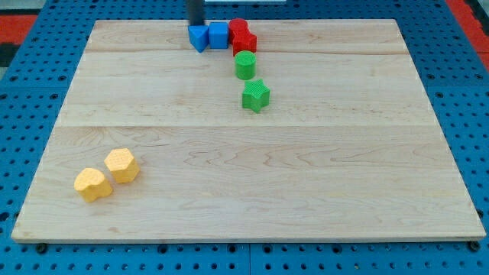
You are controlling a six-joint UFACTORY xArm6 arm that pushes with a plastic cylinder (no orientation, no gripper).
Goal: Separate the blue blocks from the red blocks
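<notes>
Two blue blocks sit at the view's top: a wedge-like one (pixel 199 37) and a cube (pixel 218 34), touching each other. Right of the cube, touching it, are two red blocks: one (pixel 239 30) at the back and one (pixel 245 43) just below it. My tip (pixel 195 24) comes down from the top edge and ends just behind the left blue block, at or touching its far side.
A green cylinder (pixel 245 66) sits just below the red blocks and a green star (pixel 256 95) below that. A yellow hexagonal block and a yellow heart-shaped block lie at the lower left. The wooden board (pixel 306 191) rests on a blue pegboard.
</notes>
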